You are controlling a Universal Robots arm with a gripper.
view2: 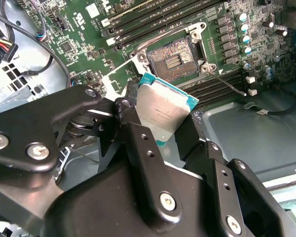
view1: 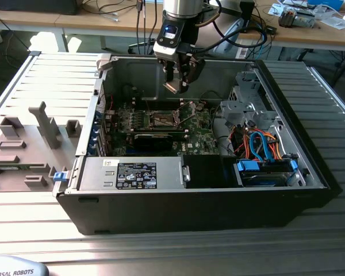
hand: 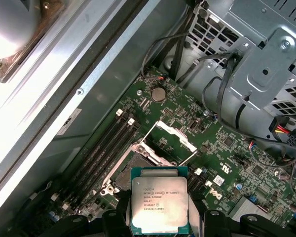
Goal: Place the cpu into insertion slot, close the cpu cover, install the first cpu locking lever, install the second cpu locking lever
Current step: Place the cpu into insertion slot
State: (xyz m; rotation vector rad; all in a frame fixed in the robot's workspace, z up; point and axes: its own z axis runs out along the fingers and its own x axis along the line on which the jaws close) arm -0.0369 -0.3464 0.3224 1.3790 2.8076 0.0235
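Right now your black two-finger gripper (view2: 160, 118) is clamped on the small flat square silver-grey cpu (view2: 164, 111), with its fingers (view2: 138, 143) pressing two opposite edges. You hold the chip in the air inside the open black computer case (view1: 190, 213), above the green motherboard (hand: 227, 148) and its bare square insertion slot (view2: 170, 59). The thin silvery metal cpu cover (hand: 175, 134) stands swung open beside that slot.

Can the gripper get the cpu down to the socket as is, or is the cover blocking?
Probably yes. The gripper holds the cpu above the board. The socket lies bare, contacts showing, with the cover swung up off it. Nothing visible sits between them.
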